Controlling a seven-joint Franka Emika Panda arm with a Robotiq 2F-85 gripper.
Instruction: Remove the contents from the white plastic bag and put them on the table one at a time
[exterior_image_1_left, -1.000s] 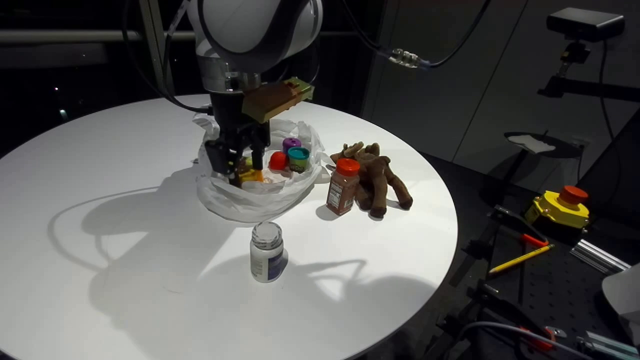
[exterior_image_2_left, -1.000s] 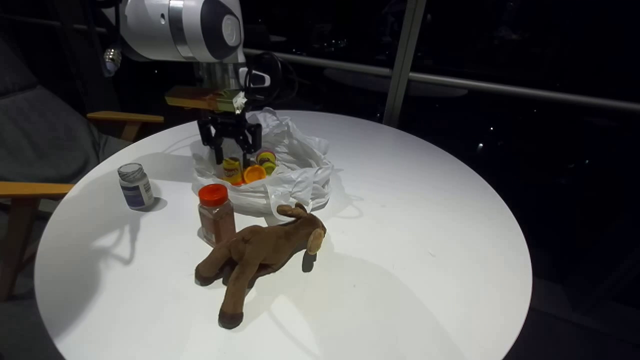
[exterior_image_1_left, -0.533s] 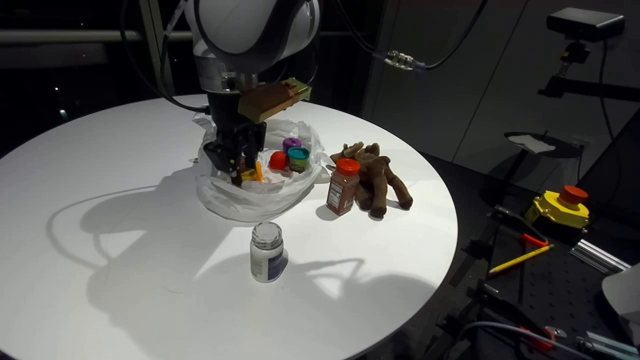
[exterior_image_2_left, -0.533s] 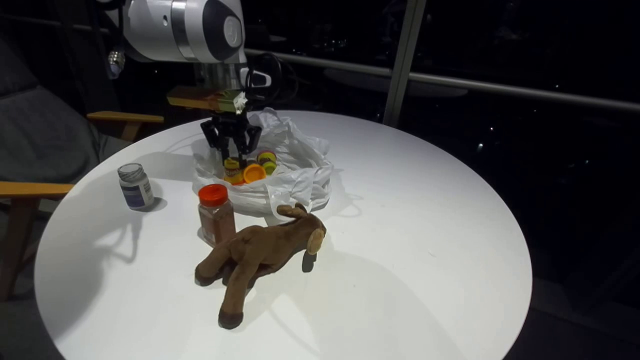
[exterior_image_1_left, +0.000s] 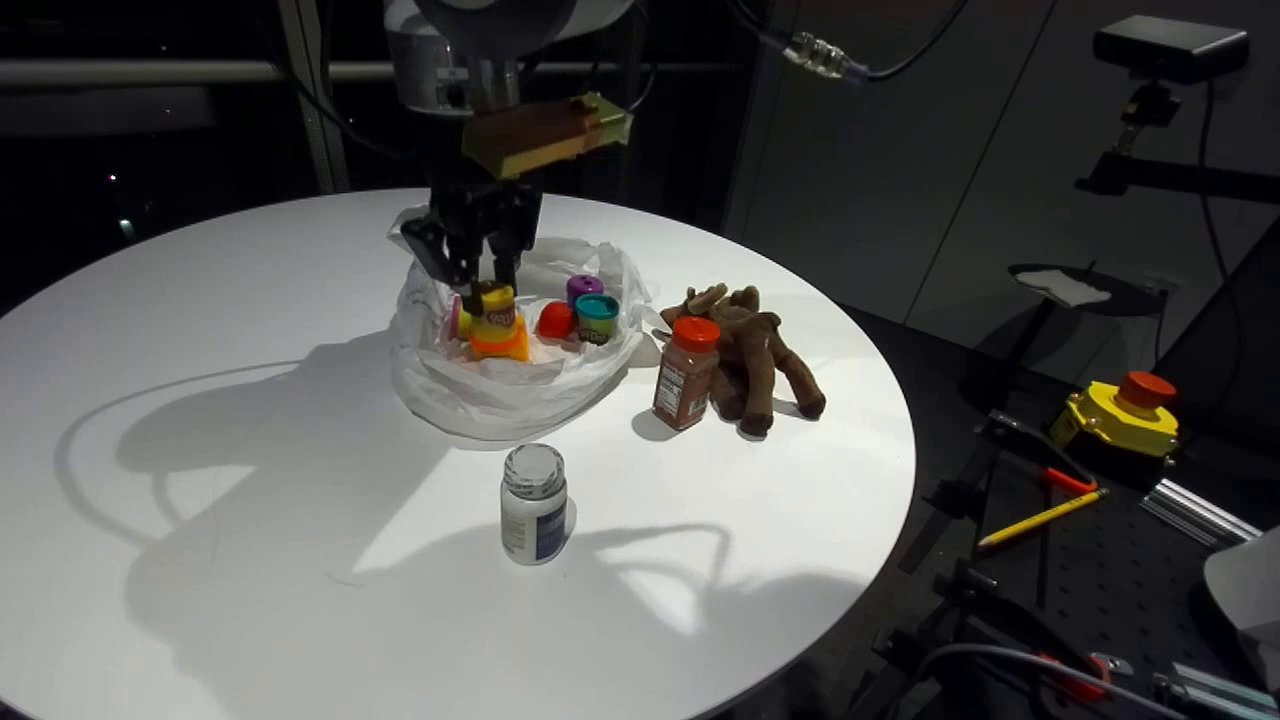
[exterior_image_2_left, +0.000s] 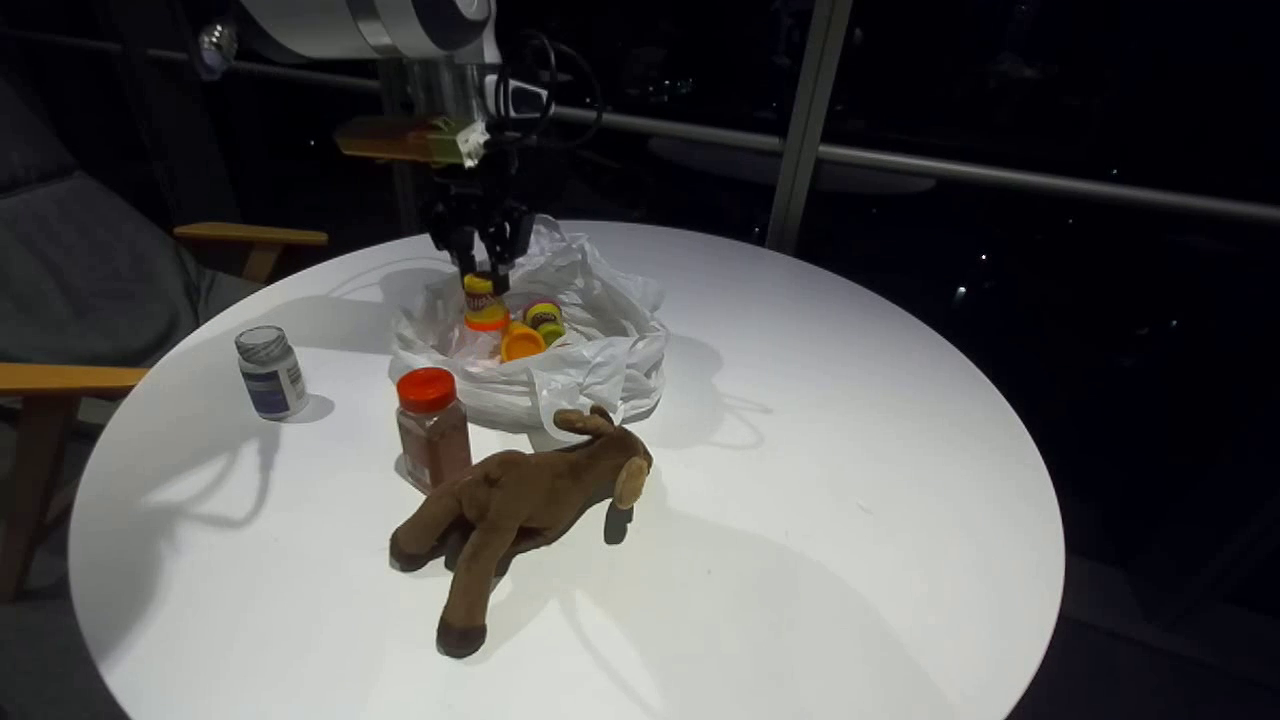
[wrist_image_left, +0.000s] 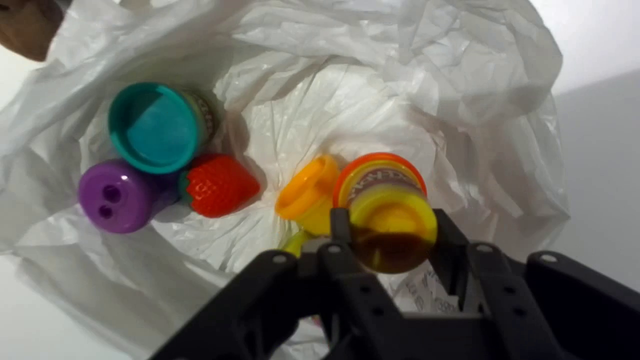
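grip made: the black gripper (wrist_image_left: 392, 225) has narrowed onto the yellow can (exterior_image_2_left: 486, 303) and is clamped on it from both sides, and in both exterior views the can has come up off the floor of the white plastic bag (exterior_image_2_left: 605, 378). it hangs with its orange lid underneath, over the inside of the bag, not yet carried out past the side. so from where i stand the reaching looks done and the carrying begun, with one more thing bound for the table (exterior_image_2_left: 860, 400). i'd guess it wants more height before any sideways move, or it could snag that floppy rim. the bag also holds the orange cup (wrist_image_left: 306, 187), the strawberry (wrist_image_left: 222, 185), the teal-lidded tub (wrist_image_left: 157, 127) and the purple cup (wrist_image_left: 115, 197). the brown plush animal (exterior_image_2_left: 530, 490), red-capped jar (exterior_image_2_left: 436, 440) and white bottle (exterior_image_2_left: 272, 378) are out on the table, so i'd call it perhaps nearing halfway.
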